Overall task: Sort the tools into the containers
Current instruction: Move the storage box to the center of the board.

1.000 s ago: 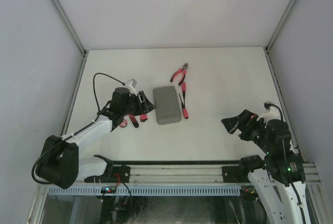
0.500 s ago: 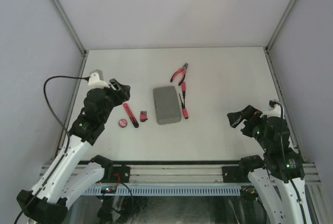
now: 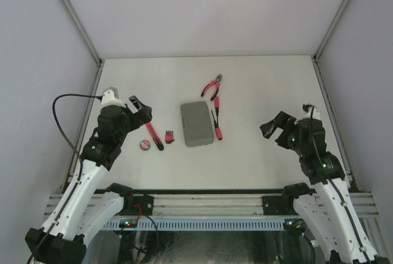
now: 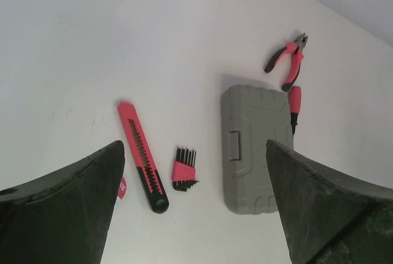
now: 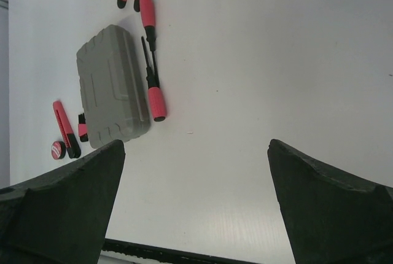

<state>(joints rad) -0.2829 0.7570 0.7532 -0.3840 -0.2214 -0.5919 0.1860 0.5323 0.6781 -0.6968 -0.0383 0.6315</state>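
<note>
Left wrist, grey case (image 4: 255, 147) ahead, between parted fingers (image 4: 61, 215)

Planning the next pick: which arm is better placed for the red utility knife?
Left. The left gripper, open, is near the utility knife, on its side of the grey case; the right gripper is across the case.

I count six tools: one pliers (image 4: 288, 61), two screwdrivers, one snap-blade knife (image 4: 142, 156), one hex-key set (image 4: 183, 170), one red disc (image 3: 144, 145). One grey case (image 4: 255, 147).
</note>
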